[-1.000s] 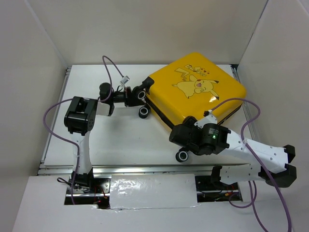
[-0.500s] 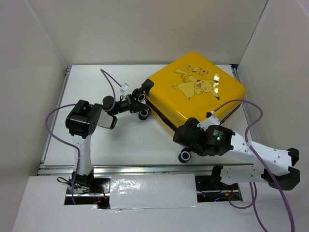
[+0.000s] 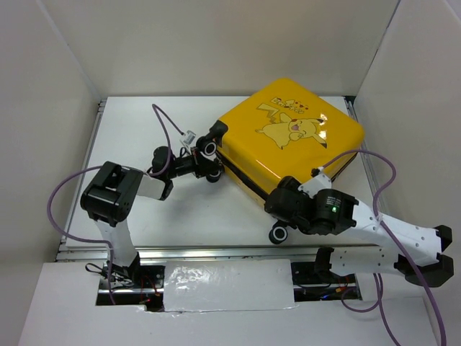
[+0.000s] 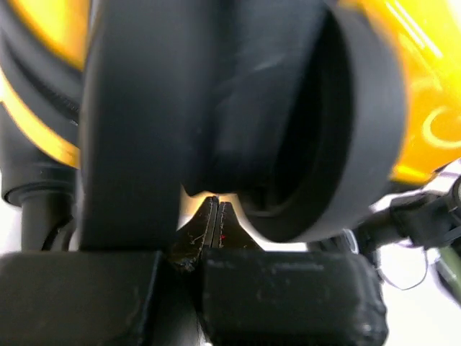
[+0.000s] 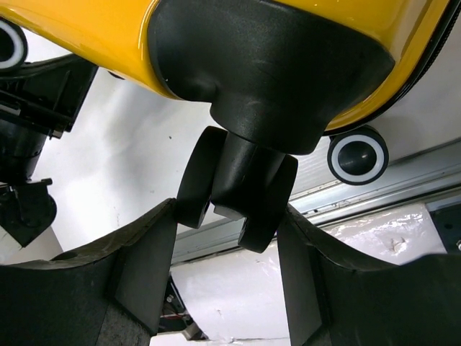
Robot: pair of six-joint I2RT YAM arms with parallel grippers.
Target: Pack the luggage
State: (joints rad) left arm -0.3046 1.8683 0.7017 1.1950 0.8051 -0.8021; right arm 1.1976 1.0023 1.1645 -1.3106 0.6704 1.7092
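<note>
Apparently working the closed luggage's zipper: left fingers (image 4: 288,295) together, right fingers (image 5: 144,274) astride a wheel (image 5: 238,187), grip unclear; next, left moves on along the seam.

The small yellow hard-shell suitcase (image 3: 288,133) lies flat on the white tabletop (image 3: 144,130), far back on the right. The left end effector (image 3: 207,164) is at its left corner. A black round wheel (image 5: 234,191) under its near corner sits between the right end effector (image 5: 230,238) fingers.

The top external camera looks steeply down over the whole table (image 3: 180,209). Both wrist cameras sit very close to the luggage (image 3: 288,140), facing its wheels (image 5: 238,187); all views share its yellow shell.
</note>
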